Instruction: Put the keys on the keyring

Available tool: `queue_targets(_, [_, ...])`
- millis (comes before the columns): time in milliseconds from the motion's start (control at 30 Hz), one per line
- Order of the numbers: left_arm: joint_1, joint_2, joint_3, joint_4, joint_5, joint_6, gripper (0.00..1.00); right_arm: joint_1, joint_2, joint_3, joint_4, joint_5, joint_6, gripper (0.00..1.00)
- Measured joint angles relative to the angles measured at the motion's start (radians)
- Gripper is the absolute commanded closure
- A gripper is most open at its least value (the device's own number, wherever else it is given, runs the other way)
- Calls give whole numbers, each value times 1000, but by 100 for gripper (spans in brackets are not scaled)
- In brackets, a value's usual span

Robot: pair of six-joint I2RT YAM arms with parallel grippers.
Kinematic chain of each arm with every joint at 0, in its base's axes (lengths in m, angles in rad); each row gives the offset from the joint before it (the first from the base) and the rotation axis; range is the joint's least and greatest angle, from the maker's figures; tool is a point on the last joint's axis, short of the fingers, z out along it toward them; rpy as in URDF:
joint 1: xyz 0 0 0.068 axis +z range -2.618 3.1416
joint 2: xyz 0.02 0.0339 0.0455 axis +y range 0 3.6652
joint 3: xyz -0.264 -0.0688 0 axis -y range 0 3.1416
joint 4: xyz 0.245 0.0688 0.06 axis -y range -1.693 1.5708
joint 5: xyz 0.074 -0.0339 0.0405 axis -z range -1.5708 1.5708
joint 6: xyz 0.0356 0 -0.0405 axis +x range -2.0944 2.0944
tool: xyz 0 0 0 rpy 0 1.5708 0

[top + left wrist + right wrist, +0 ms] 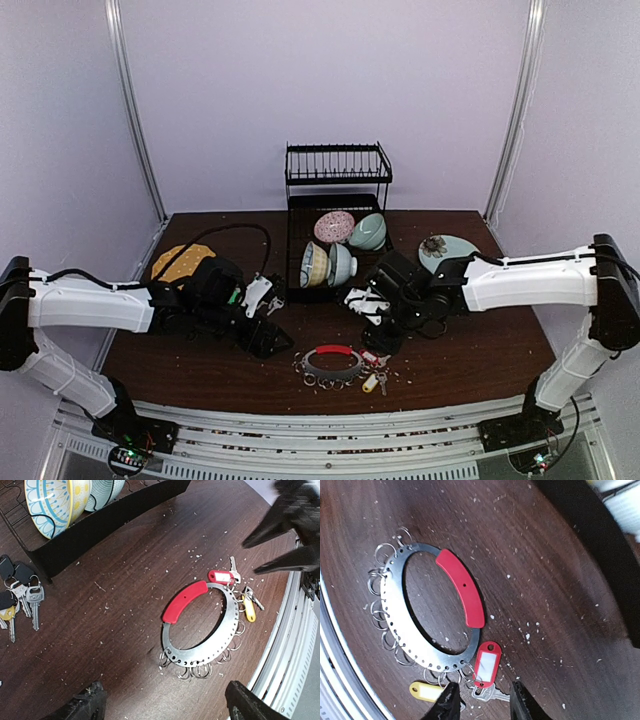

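The keyring point(333, 363) lies flat on the dark wooden surface point(480, 330), close to its near edge and between the ends of the two arms. Its red sleeve point(185, 601) covers the far arc, and small split rings point(379, 612) fan out along the near arc.

Just beside the ring on its right lie a red-tagged key point(486, 664) and a yellow-tagged key point(425, 690). Both rest among the split rings at the rim; I cannot tell whether they are hooked on.

The right fingers point(522, 705) hang over that spot. They are parted, and the silver blade of the red-tagged key shows in the gap between them, with nothing gripped. Whether they touch the surface cannot be told.

The left fingers point(90, 705) are spread wide on the left side of the keyring, and nothing is between them but bare wood.

A bunch of keys point(25, 597), with black heads and one yellow, lies well apart from the ring at the foot of the black dish rack point(337, 165). A bowl point(52, 500) patterned in blue and yellow stands on edge in the rack. Pale specks are scattered over the wood around the ring.
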Motion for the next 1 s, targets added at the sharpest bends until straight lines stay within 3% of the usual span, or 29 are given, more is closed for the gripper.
queue_targets(333, [0, 0, 0, -2, -14, 0, 14, -97, 145, 0, 2, -235, -1, 62])
queue_targets(733, [0, 3, 0, -5, -29, 4, 14, -95, 208, 5, 6, -312, 13, 100])
queue_targets(1000, [0, 3, 0, -14, -35, 9, 14, -92, 200, 8, -4, -299, 16, 100])
